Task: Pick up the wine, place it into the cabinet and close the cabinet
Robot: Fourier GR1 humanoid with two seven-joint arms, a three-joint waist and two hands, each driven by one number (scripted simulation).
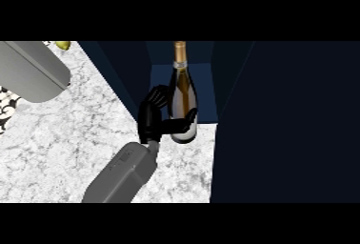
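Our right hand (158, 119) is curled round the wine (183, 97), which is held at the cabinet's opening, its base still outside. Releasing it while tilted, or brushing it when withdrawing, could topple it.

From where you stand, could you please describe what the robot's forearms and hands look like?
Two grey, smooth, rounded forearms show. One rises from the lower edge and ends in a black hand with slender fingers and a thumb; faint dark lettering marks it near the wrist. The other forearm crosses the upper left corner, and its hand is out of view.
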